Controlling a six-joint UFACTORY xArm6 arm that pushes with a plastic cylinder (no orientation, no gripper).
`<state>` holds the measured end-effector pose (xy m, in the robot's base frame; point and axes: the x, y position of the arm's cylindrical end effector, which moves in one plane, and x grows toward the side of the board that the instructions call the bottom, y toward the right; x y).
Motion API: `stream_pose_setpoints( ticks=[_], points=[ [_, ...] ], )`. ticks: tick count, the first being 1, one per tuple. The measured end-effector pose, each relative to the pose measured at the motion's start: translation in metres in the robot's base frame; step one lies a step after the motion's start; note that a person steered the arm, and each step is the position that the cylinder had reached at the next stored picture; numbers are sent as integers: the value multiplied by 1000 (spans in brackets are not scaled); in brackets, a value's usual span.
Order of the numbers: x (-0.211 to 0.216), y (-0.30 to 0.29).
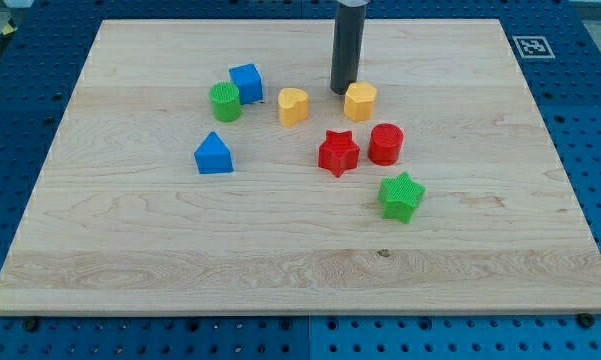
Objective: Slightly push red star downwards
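Observation:
The red star lies near the middle of the wooden board. A red cylinder stands just to its right, close to it but apart. My tip rests on the board above the red star, towards the view's top, with a gap between them. The tip is just left of the yellow hexagon and right of the yellow heart.
A green star lies below and right of the red star. A blue cube and a green cylinder sit at upper left, touching. A blue house-shaped block lies left of the red star.

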<state>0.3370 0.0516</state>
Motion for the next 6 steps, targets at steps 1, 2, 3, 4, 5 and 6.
stream_pose_setpoints(
  ticks=[1, 2, 3, 4, 5, 6],
  points=[
    [0, 0],
    [5, -10],
    [24, -9],
    [53, 1],
    [74, -3],
    [82, -13]
  ],
)
